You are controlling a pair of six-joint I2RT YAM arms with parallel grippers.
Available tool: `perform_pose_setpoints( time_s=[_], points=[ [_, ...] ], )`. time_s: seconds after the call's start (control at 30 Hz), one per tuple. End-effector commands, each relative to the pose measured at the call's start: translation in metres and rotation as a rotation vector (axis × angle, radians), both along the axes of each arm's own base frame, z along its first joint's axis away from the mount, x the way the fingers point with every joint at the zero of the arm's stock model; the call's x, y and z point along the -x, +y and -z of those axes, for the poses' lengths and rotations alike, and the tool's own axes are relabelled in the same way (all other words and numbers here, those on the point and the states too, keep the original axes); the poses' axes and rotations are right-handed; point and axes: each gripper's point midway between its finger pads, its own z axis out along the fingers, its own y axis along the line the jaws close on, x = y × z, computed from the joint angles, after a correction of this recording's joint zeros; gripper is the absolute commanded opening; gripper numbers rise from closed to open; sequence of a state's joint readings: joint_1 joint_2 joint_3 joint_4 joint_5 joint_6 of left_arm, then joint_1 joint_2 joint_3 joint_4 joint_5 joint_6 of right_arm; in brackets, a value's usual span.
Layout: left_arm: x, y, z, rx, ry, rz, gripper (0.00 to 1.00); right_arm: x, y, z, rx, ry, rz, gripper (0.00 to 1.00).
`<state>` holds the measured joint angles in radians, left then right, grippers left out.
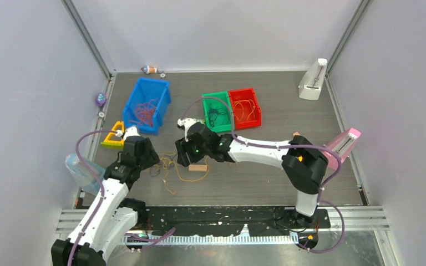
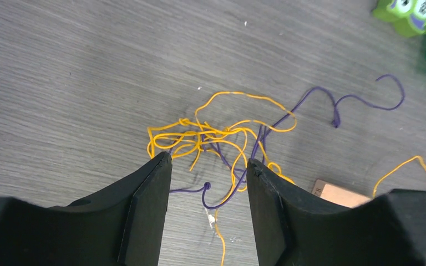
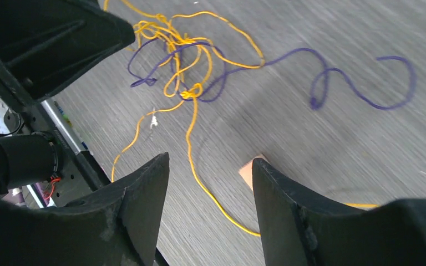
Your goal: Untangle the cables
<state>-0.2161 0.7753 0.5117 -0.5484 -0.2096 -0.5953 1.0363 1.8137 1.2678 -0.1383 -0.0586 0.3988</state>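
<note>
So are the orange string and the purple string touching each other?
Touching. The left wrist view shows the purple cable running through the loops of the orange cable and crossing it several times in the tangle.

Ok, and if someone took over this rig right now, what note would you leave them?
Left gripper: open, holding nothing, over the tangle.
Right gripper: open, holding nothing, over a loose orange strand near the wooden block.
Cables: the orange and purple tangle lies on the table between the arms. Red cables are in the blue bin, dark cables in the green bin, orange cables in the red bin.
Done: three bins hold cables.
Left: separate the knotted orange and purple strands.
</note>
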Motion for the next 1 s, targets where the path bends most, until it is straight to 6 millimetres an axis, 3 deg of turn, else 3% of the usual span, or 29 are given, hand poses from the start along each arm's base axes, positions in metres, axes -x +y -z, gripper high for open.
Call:
perform_pose_setpoints(
  time_s=[0.0,0.3,0.43,0.5,0.53,0.6,0.63,0.67,0.7,0.73,0.77,0.8,0.83,0.87,0.9,0.93,0.97],
  points=[
    [-0.011,-0.002,-0.021,0.036,-0.107,0.003,0.55,0.012,0.038,-0.013,-0.113,-0.003,-0.089,0.61],
    [-0.008,-0.021,-0.022,0.088,-0.071,0.101,0.54,0.016,0.07,0.01,-0.12,0.053,-0.122,0.49],
    [-0.008,-0.025,-0.018,0.091,-0.046,0.133,0.54,0.017,0.072,0.013,-0.11,0.066,-0.125,0.35],
    [-0.009,-0.028,-0.018,0.094,-0.046,0.155,0.54,0.017,0.07,0.014,-0.103,0.069,-0.127,0.17],
    [-0.01,-0.03,-0.018,0.096,-0.048,0.165,0.54,0.019,0.067,0.013,-0.098,0.069,-0.125,0.08],
    [-0.01,-0.039,-0.019,0.121,-0.051,0.218,0.52,0.02,0.059,0.007,-0.103,0.051,-0.115,0.06],
    [-0.01,-0.048,-0.022,0.151,-0.06,0.271,0.51,0.018,0.056,-0.007,-0.123,0.025,-0.106,0.06],
    [-0.009,-0.056,-0.022,0.174,-0.064,0.312,0.51,0.019,0.048,-0.004,-0.114,0.018,-0.1,0.05],
    [-0.009,-0.062,-0.023,0.196,-0.066,0.344,0.51,0.019,0.044,-0.021,-0.138,-0.01,-0.092,0.05],
    [-0.008,-0.068,-0.024,0.214,-0.065,0.374,0.5,0.021,0.036,-0.017,-0.124,-0.014,-0.089,0.05],
    [-0.006,-0.074,-0.024,0.226,-0.064,0.401,0.5,0.022,0.03,-0.033,-0.146,-0.038,-0.082,0.05],
    [-0.005,-0.078,-0.024,0.229,-0.058,0.421,0.5,0.025,0.022,-0.029,-0.133,-0.04,-0.082,0.05],
    [-0.003,-0.082,-0.024,0.231,-0.055,0.438,0.5,0.026,0.017,-0.042,-0.15,-0.06,-0.075,0.05],
    [-0.002,-0.087,-0.024,0.234,-0.051,0.458,0.49,0.029,0.007,-0.034,-0.132,-0.055,-0.072,0.05],
    [0.0,-0.091,-0.025,0.232,-0.047,0.477,0.48,0.032,0.002,-0.043,-0.147,-0.065,-0.071,0.05],
    [0.002,-0.095,-0.025,0.23,-0.04,0.496,0.47,0.035,-0.005,-0.037,-0.139,-0.064,-0.068,0.05],
    [0.005,-0.098,-0.025,0.228,-0.03,0.514,0.46,0.036,-0.008,-0.046,-0.164,-0.08,-0.067,0.05]
  ],
)
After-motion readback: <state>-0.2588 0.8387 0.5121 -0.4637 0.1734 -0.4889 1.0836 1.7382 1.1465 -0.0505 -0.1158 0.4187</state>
